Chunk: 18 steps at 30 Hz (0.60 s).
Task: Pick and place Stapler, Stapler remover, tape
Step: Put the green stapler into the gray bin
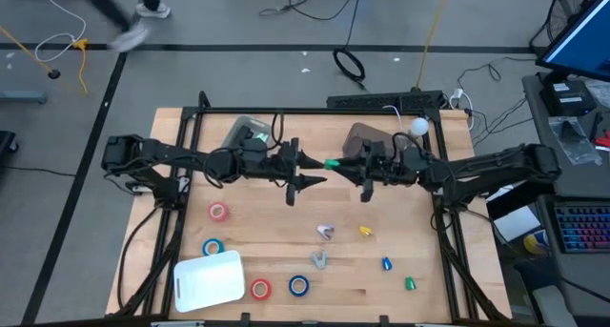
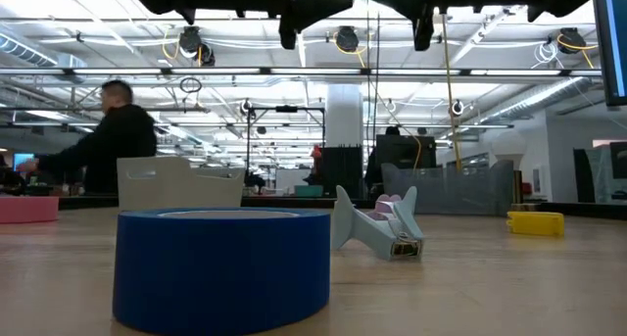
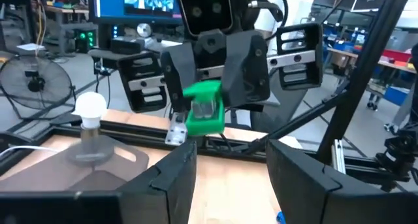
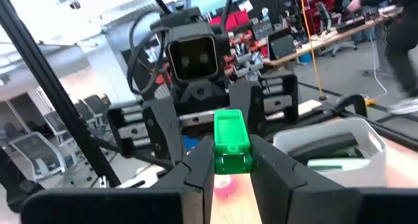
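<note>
A small green stapler (image 1: 332, 162) hangs high above the table's middle, with my right gripper (image 1: 345, 165) shut on it. My left gripper (image 1: 307, 170) faces it from the table's left, open and level, its fingertips close to the stapler's free end; no touch shows. In the left wrist view the stapler (image 3: 206, 110) shows beyond my open left gripper (image 3: 228, 165). Red and blue tape rolls (image 1: 218, 211) (image 1: 298, 285), two stapler removers (image 1: 326, 233) (image 1: 318, 259) and small yellow, blue and green staplers (image 1: 365, 231) lie flat on the table below. My right gripper (image 4: 232, 165) pinches the green stapler's rear part (image 4: 230, 160) between its two fingers. The fingers come level from the table's right and lie along the stapler. Its front end (image 4: 230, 123) sticks out past the fingertips toward my left gripper. The stapler is lifted clear of the table.
Two bins stand at the table's far edge, a clear one (image 1: 246, 132) and a grey-brown one (image 1: 362, 136). A white container (image 1: 208, 279) lies at the near left. A blue tape roll (image 2: 223, 267) stands close before the low camera. A person (image 2: 113, 140) moves behind the table.
</note>
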Each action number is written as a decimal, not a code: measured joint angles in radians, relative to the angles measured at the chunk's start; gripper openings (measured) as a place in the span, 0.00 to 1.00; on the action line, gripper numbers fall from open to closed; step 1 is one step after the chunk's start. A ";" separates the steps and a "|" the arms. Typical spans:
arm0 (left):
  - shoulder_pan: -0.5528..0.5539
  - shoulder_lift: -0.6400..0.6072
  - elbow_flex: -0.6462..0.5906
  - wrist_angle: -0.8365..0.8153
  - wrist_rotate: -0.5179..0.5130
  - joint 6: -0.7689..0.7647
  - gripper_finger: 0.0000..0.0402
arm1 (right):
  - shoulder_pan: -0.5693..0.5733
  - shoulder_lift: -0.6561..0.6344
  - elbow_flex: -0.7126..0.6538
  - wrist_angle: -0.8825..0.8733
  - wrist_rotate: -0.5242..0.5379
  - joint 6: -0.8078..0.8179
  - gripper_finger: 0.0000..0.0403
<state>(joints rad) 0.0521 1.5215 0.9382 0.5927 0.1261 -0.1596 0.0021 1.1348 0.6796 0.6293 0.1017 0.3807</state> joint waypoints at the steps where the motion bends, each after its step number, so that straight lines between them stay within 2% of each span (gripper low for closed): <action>1: 0.000 0.000 0.000 0.013 -0.001 0.000 0.46 | 0.001 0.012 0.000 0.021 0.000 0.003 0.17; 9: 0.002 0.000 0.000 0.015 -0.030 -0.009 0.46 | 0.001 0.071 0.000 0.123 -0.001 0.037 0.17; 18: 0.005 -0.001 0.000 0.065 -0.026 -0.009 0.46 | 0.013 0.111 0.000 0.128 -0.001 0.073 0.17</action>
<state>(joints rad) 0.0574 1.5205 0.9382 0.6582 0.0997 -0.1684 0.0154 1.2453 0.6796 0.7578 0.1007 0.4540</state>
